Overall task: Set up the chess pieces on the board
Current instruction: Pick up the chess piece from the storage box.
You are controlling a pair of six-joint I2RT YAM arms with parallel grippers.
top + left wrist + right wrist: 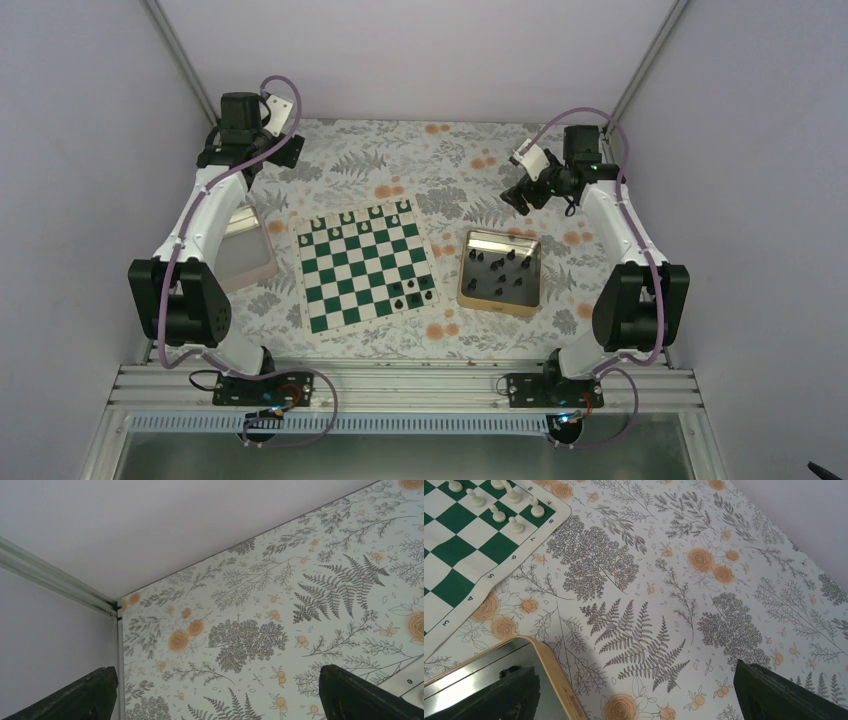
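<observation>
I see my left gripper (216, 672) up by the far left corner of the flowery cloth (250, 640). Its two fingers (75, 697) are spread wide with nothing between them. Nearer to me than that gripper sits a pink-edged tray (250, 262). The board (345, 272) lies in the middle of the cloth. White pieces (372, 220) stand along its far side. A few black pieces (412, 293) stand at its near right corner. Right of the board is a gold tray (466, 285) with more black pieces in it. My right gripper (635, 669) hangs just past that tray's far edge, wide open too, holding nothing.
</observation>
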